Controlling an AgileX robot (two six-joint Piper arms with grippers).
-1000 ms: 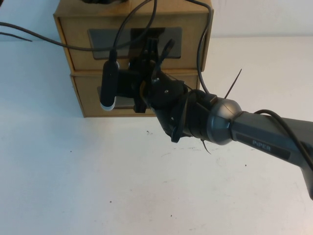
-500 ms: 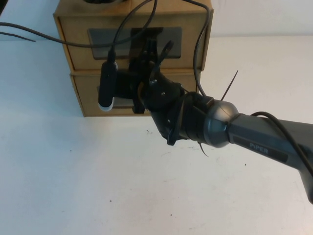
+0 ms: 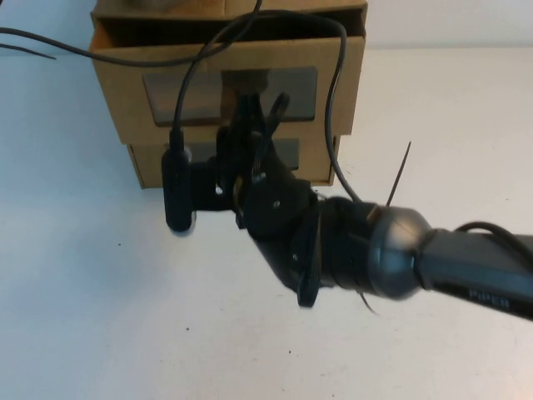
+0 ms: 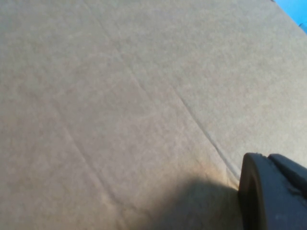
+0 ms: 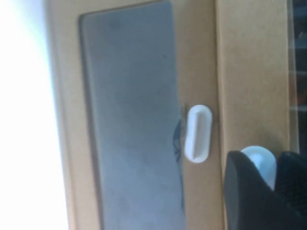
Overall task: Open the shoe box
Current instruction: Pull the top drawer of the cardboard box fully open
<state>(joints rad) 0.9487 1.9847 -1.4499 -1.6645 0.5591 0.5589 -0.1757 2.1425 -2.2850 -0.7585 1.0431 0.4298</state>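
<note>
- Right wrist view alone shows the right gripper (image 5: 263,168) pinching the shoe box's (image 3: 125,83) white handle (image 5: 257,155).
- Left gripper (image 4: 273,191) sits by bare cardboard (image 4: 120,96); its grip, cannot tell.
- Box at 12 o'clock on white table (image 3: 100,317).

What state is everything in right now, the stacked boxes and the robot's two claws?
Upper drawer: pulled partly out, dark gap showing behind its front.
Lower drawer: closed.
Right gripper: at the upper drawer's front, shut on its white handle.
Left gripper: close over plain cardboard.
</note>
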